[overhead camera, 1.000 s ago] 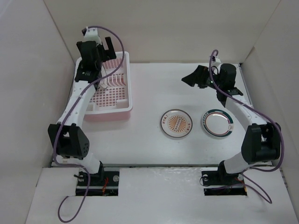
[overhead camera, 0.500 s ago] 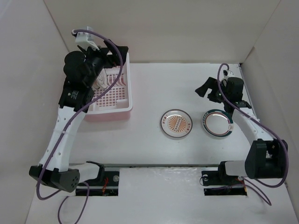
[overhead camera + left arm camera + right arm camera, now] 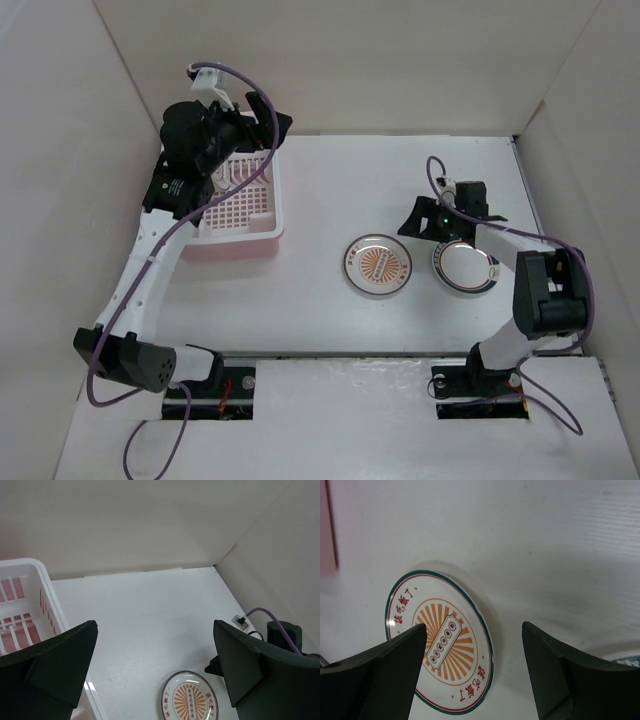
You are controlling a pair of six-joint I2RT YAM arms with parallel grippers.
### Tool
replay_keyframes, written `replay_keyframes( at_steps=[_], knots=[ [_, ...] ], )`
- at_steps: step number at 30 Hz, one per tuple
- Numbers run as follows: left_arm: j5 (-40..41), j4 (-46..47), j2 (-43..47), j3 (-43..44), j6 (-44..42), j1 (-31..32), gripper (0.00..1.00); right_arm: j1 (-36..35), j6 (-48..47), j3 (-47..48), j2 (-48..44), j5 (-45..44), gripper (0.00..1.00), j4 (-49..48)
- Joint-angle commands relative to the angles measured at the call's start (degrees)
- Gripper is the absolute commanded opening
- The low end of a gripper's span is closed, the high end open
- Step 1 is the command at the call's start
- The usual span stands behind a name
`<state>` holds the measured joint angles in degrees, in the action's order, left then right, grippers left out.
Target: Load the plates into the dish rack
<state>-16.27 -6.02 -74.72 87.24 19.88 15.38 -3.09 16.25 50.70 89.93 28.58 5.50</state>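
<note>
The pale pink dish rack (image 3: 240, 215) stands at the far left; its white rim shows in the left wrist view (image 3: 47, 597). A sunburst plate (image 3: 378, 266) lies flat mid-table, and it also shows in the left wrist view (image 3: 190, 702) and the right wrist view (image 3: 440, 642). A white dark-rimmed plate (image 3: 465, 264) lies to its right. My left gripper (image 3: 272, 122) (image 3: 154, 625) hovers open and empty above the rack's far right corner. My right gripper (image 3: 420, 218) (image 3: 474, 626) is open and empty, low between the two plates' far edges. The other plates are hidden.
White walls enclose the table on the left, far and right sides. My left arm covers part of the rack's inside, where white curved uprights (image 3: 238, 175) show. A small white camera mount sits on my right arm.
My right gripper has come nearer, down to the two plates. My left gripper has swung right, above the rack's far right corner.
</note>
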Motion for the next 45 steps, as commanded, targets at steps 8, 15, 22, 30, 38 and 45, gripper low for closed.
replay_keyframes(
  at_steps=[8,15,22,30,38,45],
  knots=[
    [-3.2,0.5,0.4,1.8,-1.2,0.1,1.00,-5.2,-6.1,5.8,6.1,4.0,0.79,2.1],
    [-3.8,0.5,0.4,2.4,-1.2,0.1,1.00,-5.2,-6.7,8.7,10.0,2.1,0.75,6.3],
    [-4.3,0.5,-0.2,2.4,-1.2,0.1,1.00,-4.6,-8.4,8.7,12.8,6.0,0.58,6.3],
    [-4.8,1.0,-0.7,2.4,-1.2,0.1,1.00,-4.1,-9.8,8.7,17.2,6.8,0.38,8.1],
    [-5.3,1.0,-1.2,2.4,-1.2,0.1,1.00,-3.6,-8.8,9.2,17.7,4.7,0.19,8.1],
    [-4.7,1.0,-1.7,2.4,-1.2,0.1,1.00,-3.6,-8.3,9.2,17.7,3.1,0.00,8.7]
  ],
)
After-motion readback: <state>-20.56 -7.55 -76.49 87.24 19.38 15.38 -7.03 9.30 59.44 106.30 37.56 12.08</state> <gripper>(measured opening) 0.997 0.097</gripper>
